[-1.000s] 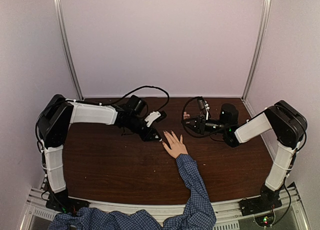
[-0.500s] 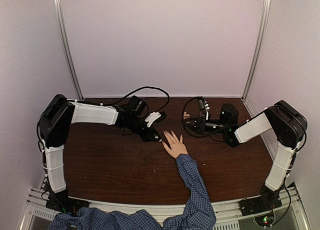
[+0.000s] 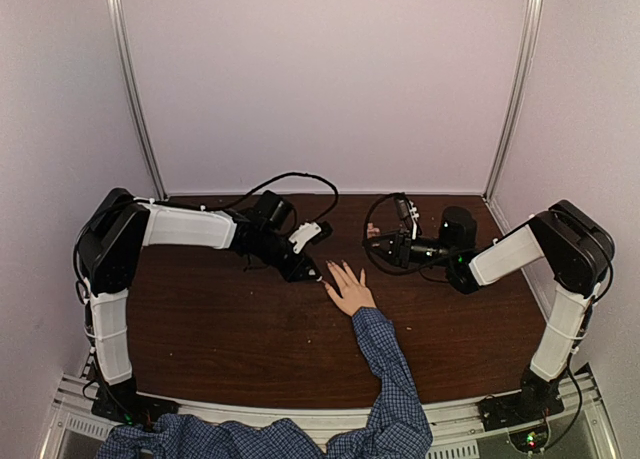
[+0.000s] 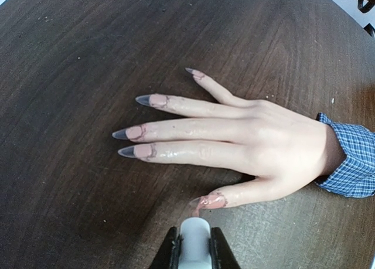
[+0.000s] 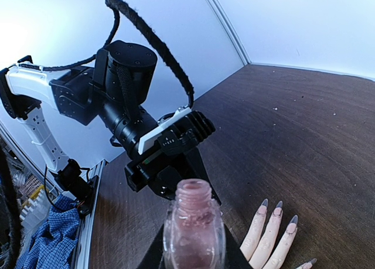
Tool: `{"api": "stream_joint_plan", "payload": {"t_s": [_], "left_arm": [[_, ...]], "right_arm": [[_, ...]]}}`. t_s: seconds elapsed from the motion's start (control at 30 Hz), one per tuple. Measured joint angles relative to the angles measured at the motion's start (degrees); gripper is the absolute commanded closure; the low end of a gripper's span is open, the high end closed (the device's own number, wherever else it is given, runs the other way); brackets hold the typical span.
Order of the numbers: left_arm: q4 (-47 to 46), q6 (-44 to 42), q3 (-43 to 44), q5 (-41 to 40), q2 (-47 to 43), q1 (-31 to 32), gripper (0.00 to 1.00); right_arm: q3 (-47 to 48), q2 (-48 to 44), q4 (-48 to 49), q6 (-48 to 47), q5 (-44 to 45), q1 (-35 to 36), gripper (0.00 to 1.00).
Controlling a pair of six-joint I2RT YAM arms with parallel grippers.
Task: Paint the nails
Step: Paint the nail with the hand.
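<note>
Table: dark brown wooden table [image 3: 220, 329], bearing the scene.
Hand: light-skinned human hand [image 4: 258, 140] in a blue checked sleeve [image 4: 351, 163], laid flat with the fingers spread so each tip is reachable.
Nails: long pointed nails [image 4: 126, 133], pink with grey tips, aimed at 11 o'clock seen from overhead. The coat is patchy, so the task is probably partway.
Left arm: left gripper [image 4: 194, 248] at the hand's 10 o'clock, clamped on a white cylindrical brush cap [image 4: 194, 234]. The bristles meet the thumbnail [image 4: 208, 200].
Right arm: right gripper [image 5: 193, 260] at 1 o'clock, closed around an uncapped clear glass polish bottle [image 5: 193, 222]. It is held upright, likely for spill-free re-dipping.

A dark wooden table [image 3: 220, 329] bears a hand [image 3: 350, 294] lying palm down.
</note>
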State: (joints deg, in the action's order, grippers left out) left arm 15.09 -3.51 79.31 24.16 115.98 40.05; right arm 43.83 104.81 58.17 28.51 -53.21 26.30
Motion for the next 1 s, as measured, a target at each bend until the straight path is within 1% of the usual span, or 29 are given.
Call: {"api": "stream_joint_plan", "payload": {"t_s": [0.73,1.0], "left_arm": [[1.7,0.0,2.0,-1.2,0.4,-1.1,1.00],[1.3,-1.7,0.1,1.2,-2.5,-0.7,1.00]], "right_arm": [[0.0,0.0,0.0,0.0,0.0,0.0,1.00],[0.0,0.0,0.0,0.0,-0.2,0.0,1.00]]}}
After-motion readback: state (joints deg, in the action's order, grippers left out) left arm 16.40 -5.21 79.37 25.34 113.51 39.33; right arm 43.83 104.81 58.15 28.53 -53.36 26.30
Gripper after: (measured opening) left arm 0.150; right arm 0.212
